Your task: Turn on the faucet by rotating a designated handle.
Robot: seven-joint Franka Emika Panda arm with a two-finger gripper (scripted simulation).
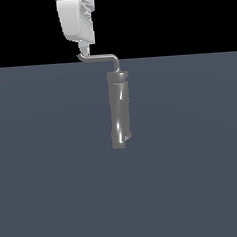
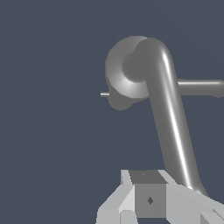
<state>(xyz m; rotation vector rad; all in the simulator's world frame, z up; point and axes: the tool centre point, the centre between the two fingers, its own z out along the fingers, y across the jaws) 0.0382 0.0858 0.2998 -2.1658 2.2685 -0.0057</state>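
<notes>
The faucet (image 1: 119, 110) is a tall glossy grey cylinder with a darker cap, standing upright on the grey floor. Its handle (image 1: 100, 57) is a thin bent rod that runs from the cap toward the exterior view's left and ends in a small upturned tip. My white gripper (image 1: 85, 46) hangs from above, its fingertips right over that tip. In the wrist view I look down on the cap (image 2: 124, 72); the handle (image 2: 173, 127) runs from it to my gripper (image 2: 148, 192). The fingers stand together with no gap showing, holding nothing.
A second short rod (image 2: 203, 87) sticks out sideways from lower on the faucet, and a very thin pin (image 2: 104, 94) shows on the opposite side. The flat grey floor (image 1: 54, 170) spreads all around the faucet.
</notes>
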